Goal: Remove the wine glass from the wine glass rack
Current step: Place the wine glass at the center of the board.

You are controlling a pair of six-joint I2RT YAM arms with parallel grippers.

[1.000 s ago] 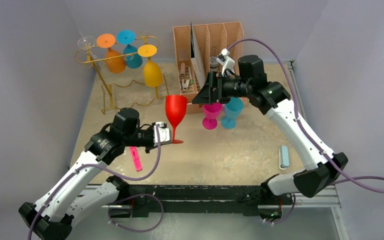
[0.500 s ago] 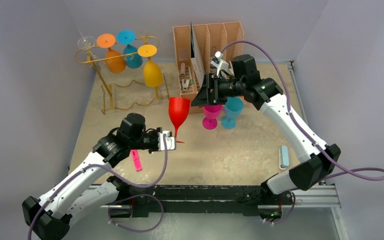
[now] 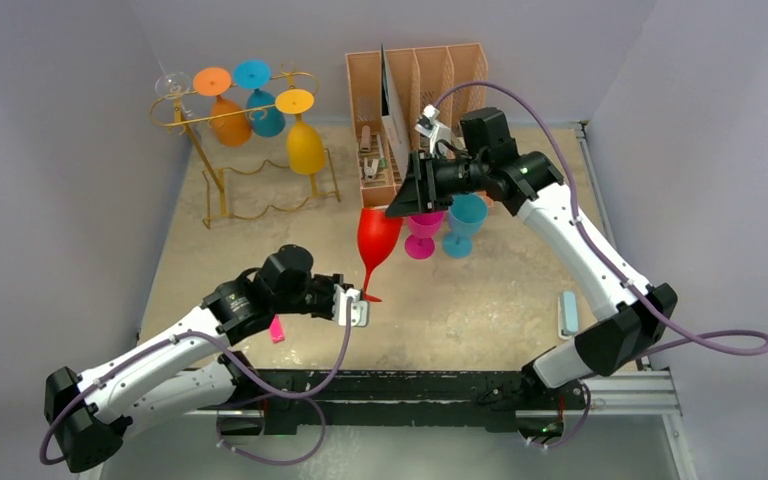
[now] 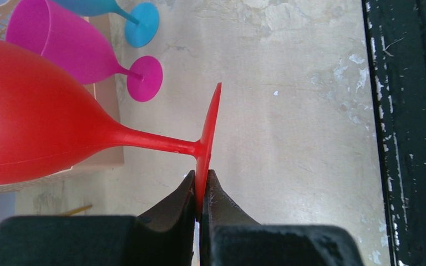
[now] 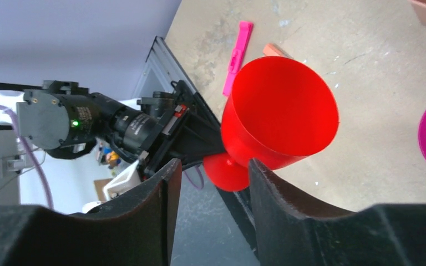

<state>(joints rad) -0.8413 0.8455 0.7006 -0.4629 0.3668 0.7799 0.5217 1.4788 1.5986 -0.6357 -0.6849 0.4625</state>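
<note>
My left gripper (image 3: 360, 303) is shut on the foot rim of a red wine glass (image 3: 376, 238) and holds it tilted above the table; the left wrist view shows the gripper (image 4: 201, 178) pinching the foot of the glass (image 4: 39, 133). My right gripper (image 3: 407, 192) is open and empty, just above and behind the red bowl; in the right wrist view the gripper (image 5: 213, 169) frames the glass (image 5: 280, 113). The gold wire rack (image 3: 222, 110) stands at the back left with orange, blue, yellow and clear glasses hanging.
A magenta glass (image 3: 423, 228) and a blue glass (image 3: 463, 222) stand under the right arm. A peach organiser (image 3: 412, 80) is at the back. A pink marker (image 3: 277, 329) lies near the left arm, a pale blue block (image 3: 567, 312) at right.
My left gripper has carried the red glass right and nearer, tilting its bowl toward the right gripper. The right gripper has stayed almost in place.
</note>
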